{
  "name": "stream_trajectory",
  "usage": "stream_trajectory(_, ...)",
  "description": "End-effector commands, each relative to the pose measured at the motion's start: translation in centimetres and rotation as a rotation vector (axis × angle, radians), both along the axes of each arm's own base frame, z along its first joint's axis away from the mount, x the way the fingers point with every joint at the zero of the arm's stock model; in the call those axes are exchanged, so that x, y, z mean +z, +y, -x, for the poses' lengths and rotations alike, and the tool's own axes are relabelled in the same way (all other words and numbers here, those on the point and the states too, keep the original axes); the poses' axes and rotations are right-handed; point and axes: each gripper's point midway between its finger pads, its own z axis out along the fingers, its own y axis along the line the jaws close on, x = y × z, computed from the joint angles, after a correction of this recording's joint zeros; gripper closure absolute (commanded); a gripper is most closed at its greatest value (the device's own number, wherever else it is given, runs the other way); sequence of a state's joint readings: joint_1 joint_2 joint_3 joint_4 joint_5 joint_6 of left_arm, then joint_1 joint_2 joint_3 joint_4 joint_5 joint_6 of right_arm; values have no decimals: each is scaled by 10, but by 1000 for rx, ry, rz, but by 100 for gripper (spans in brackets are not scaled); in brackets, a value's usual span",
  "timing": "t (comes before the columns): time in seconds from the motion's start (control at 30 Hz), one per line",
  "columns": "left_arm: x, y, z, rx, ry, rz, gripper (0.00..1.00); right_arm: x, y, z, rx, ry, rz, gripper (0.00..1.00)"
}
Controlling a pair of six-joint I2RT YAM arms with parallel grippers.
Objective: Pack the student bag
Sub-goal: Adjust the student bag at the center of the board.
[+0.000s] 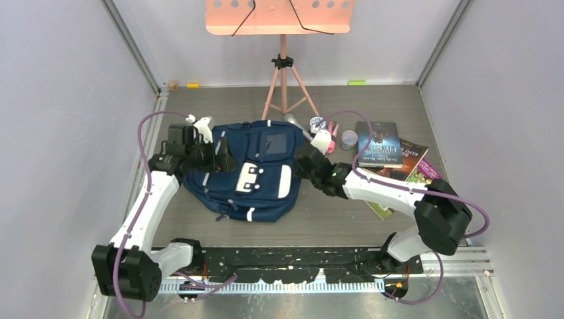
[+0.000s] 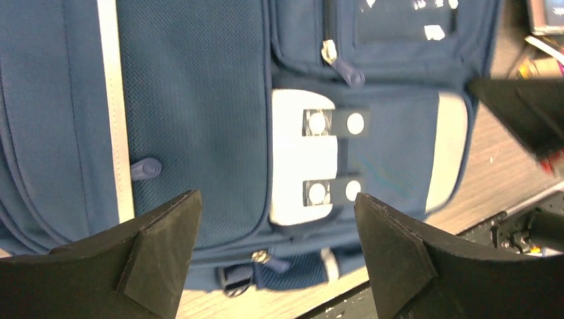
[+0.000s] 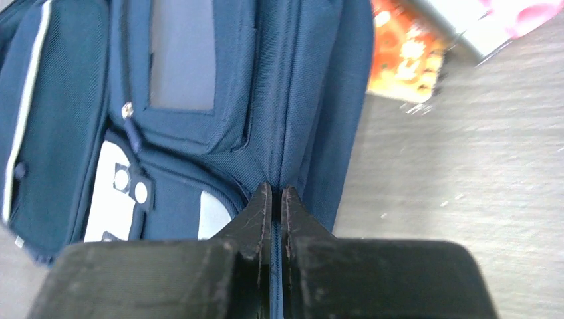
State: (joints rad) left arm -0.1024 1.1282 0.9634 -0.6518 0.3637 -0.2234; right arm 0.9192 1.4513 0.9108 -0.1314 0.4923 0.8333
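From above, the bag (image 1: 256, 176) lies flat mid-table, books (image 1: 392, 156) to its right; the left gripper (image 1: 219, 158) is at its left edge, the right gripper (image 1: 302, 163) at its right edge. Left wrist: fingers (image 2: 166, 252) spread wide over the front pocket. Right wrist: fingertips (image 3: 263, 206) closed tight at the bag's side seam.

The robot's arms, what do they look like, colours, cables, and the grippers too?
Both the left arm and right arm have white links between bulky black joint housings. A purple cable loops along each one, and a small green light glows near the right wrist. The left gripper and right gripper have matte black, wedge-shaped fingers tapering to blunt tips.
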Motion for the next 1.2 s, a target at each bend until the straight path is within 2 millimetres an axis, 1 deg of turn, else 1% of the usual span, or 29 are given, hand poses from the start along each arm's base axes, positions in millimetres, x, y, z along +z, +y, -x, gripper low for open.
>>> stream_trajectory(0.0, 27, -29, 16, -63, -97, 72, 14, 32, -33, -58, -107, -110, 55, 100)
stream_trajectory(0.07, 27, -41, 29, -84, -83, 91, 15, 32, -37, -70, -102, -107, 68, 100)
stream_trajectory(0.1, 26, -47, 37, -90, -70, 110, 16, 28, -39, -74, -102, -100, 81, 100)
stream_trajectory(0.13, 23, -53, 45, -94, -57, 125, 18, 31, -41, -81, -104, -104, 82, 100)
stream_trajectory(0.17, 14, -57, 54, -91, -28, 138, 20, 27, -42, -84, -103, -98, 95, 99)
stream_trajectory(0.2, 8, -62, 63, -86, -8, 150, 22, 29, -44, -90, -110, -97, 90, 99)
stream_trajectory(0.23, 1, -66, 72, -97, 8, 148, 23, 26, -45, -94, -111, -89, 93, 100)
stream_trajectory(0.37, -27, -78, 103, -93, 70, 131, 24, 25, -51, -108, -123, -73, 62, 100)
stream_trajectory(0.43, -42, -87, 118, -117, 111, 117, 26, 28, -51, -112, -120, -73, 39, 100)
stream_trajectory(0.53, -64, -92, 131, -122, 159, 52, 26, 33, -49, -113, -101, -70, 11, 99)
stream_trajectory(0.6, -72, -94, 132, -116, 173, 34, 27, 38, -48, -111, -81, -74, 4, 86)
stream_trajectory(0.63, -75, -96, 132, -121, 174, 36, 27, 42, -47, -108, -66, -74, 4, 72)
stream_trajectory(0.67, -79, -98, 131, -126, 174, 40, 27, 44, -48, -107, -61, -75, 5, 64)
stream_trajectory(0.7, -82, -100, 129, -128, 168, 40, 26, 45, -51, -101, -55, -69, 7, 48)
stream_trajectory(0.73, -86, -100, 128, -127, 164, 39, 26, 54, -53, -97, -54, -79, -2, 35)
stream_trajectory(0.77, -88, -100, 127, -126, 157, 42, 26, 48, -57, -89, -53, -56, 7, 30)
stream_trajectory(0.8, -90, -101, 126, -126, 149, 45, 26, 57, -61, -84, -57, -64, -14, 24)
stream_trajectory(0.83, -92, -101, 125, -125, 142, 51, 24, 47, -64, -74, -50, -31, -10, 22)
stream_trajectory(0.87, -94, -103, 124, -126, 132, 63, 21, 53, -66, -65, -57, -23, -38, 20)
stream_trajectory(0.9, -95, -104, 124, -130, 126, 73, 18, 42, -68, -54, -47, 11, -47, 20)
stream_trajectory(0.93, -96, -105, 124, -129, 125, 78, 17, 46, -66, -44, -39, 25, -97, 19)
stream_trajectory(0.97, -98, -105, 124, -128, 125, 80, 16, 34, -68, -32, -30, 60, -105, 19)
stream_trajectory(1.0, -99, -105, 124, -129, 125, 80, 16, 36, -63, -22, -21, 76, -153, 19)
stream_trajectory(1.03, -102, -104, 125, -130, 126, 75, 16, 23, -64, -11, -17, 112, -158, 19)
stream_trajectory(1.07, -104, -103, 125, -133, 128, 66, 16, 16, -60, 3, -3, 145, -187, 19)
stream_trajectory(1.1, -107, -101, 126, -138, 134, 53, 15, 13, -57, 9, 6, 162, -201, 19)
stream_trajectory(1.13, -110, -100, 127, -141, 142, 38, 15, 6, -52, 22, 17, 194, -220, 19)
stream_trajectory(1.17, -111, -99, 128, -145, 147, 29, 15, 4, -48, 28, 25, 202, -230, 19)
